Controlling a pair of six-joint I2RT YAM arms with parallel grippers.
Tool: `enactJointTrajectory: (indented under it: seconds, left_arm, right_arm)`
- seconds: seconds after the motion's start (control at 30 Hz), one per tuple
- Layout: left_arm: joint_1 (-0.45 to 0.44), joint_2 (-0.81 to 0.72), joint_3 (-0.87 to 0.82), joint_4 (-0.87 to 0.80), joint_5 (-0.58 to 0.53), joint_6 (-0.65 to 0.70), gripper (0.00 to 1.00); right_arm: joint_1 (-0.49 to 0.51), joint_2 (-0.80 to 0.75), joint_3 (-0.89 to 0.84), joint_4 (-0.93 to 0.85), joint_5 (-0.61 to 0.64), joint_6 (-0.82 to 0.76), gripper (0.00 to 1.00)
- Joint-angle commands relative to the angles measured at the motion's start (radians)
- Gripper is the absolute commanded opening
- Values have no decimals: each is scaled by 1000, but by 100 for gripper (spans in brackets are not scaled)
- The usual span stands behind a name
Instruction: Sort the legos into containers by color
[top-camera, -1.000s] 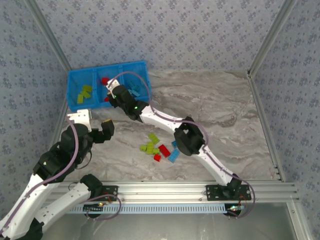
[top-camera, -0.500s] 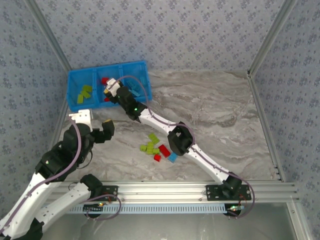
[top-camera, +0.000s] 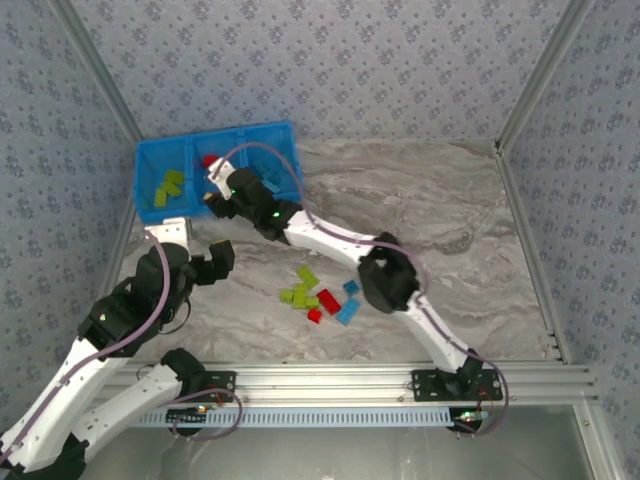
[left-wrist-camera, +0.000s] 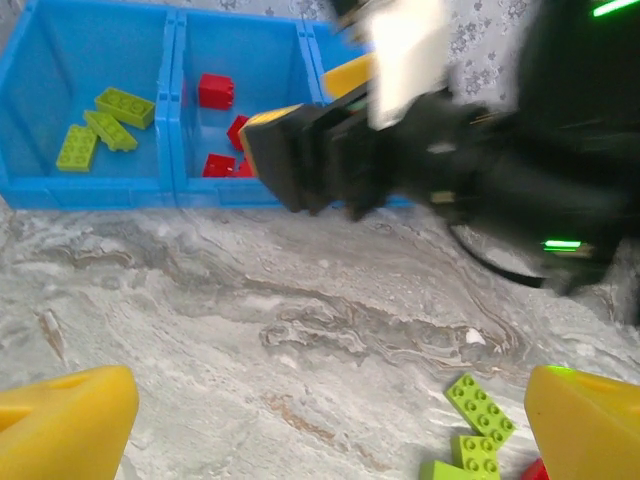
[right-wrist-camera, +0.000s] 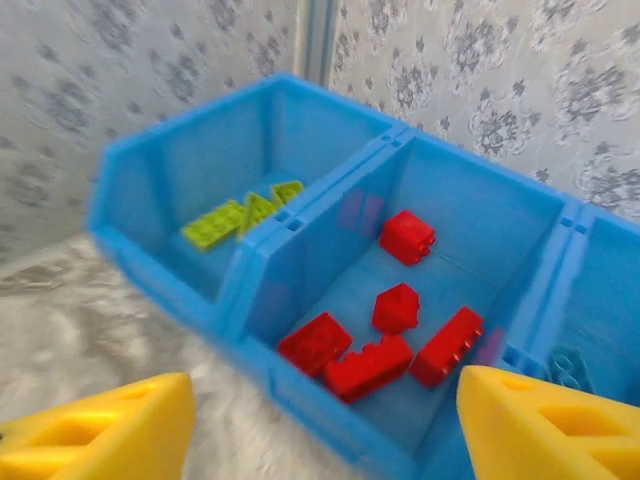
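Observation:
The blue bin (top-camera: 262, 130) stands at the table's back left, its three containers side by side. Lime green legos (right-wrist-camera: 238, 214) lie in the left one, several red legos (right-wrist-camera: 385, 345) in the middle one, and several light blue legos (right-wrist-camera: 568, 366) in the right one. My right gripper (top-camera: 212, 193) hovers open at the near edge of the middle container (right-wrist-camera: 300, 250), with nothing between its yellow fingertips (right-wrist-camera: 95, 435). Loose green (top-camera: 298, 293), red (top-camera: 328, 300) and light blue legos (top-camera: 348, 311) lie mid-table. My left gripper (top-camera: 213, 262) hangs open and empty over bare table, left of that pile.
The right arm (top-camera: 330, 240) stretches diagonally from the near right across to the bin, passing just behind the loose pile. In the left wrist view, the right gripper (left-wrist-camera: 320, 150) blocks part of the bin's front (left-wrist-camera: 90, 190). Patterned walls close in the back and sides.
The right gripper's jaws have spread from nearly shut to open at the middle container and it has drawn back slightly toward the bin's near edge. The left arm has shifted slightly.

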Motion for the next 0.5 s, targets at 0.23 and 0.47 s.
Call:
enactJointTrajectory:
  seconds: [0.23,0.47]
  left_arm:
    - [-13,285,-43,73,241,-216,99]
    - [-139,555,-118,238,329,-233,96]
  right_arm:
    - [-17,-732,-597,-493,58,266,82]
    - [-12,-1085,-1012,-592,109,508,87]
